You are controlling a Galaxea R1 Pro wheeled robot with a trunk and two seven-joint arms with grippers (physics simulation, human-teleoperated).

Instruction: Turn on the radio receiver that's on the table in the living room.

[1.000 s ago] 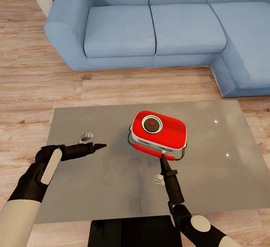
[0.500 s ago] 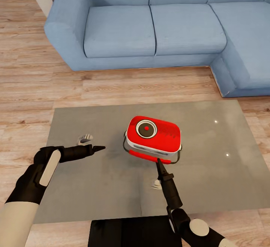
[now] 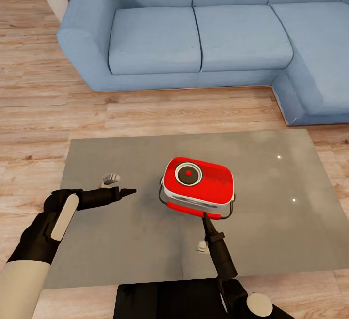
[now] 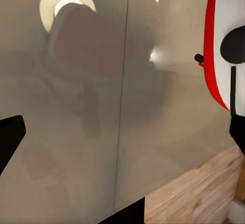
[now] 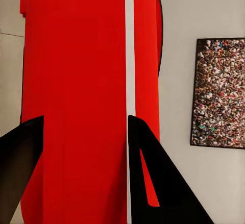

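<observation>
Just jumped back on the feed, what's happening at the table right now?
The right gripper is at the near edge of the small red rounded radio receiver, by its red-sleeved wire handle, with the radio held up above the glossy grey low table. They are touching. The left gripper hovers to the radio's left, holding nothing. A light-blue sofa stands beyond.

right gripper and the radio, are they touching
Yes. In the head view the right gripper tip meets the radio at its red front bar, with no gap visible, and the radio is held up above the table. The right wrist view shows red filling the space between the fingers.
</observation>
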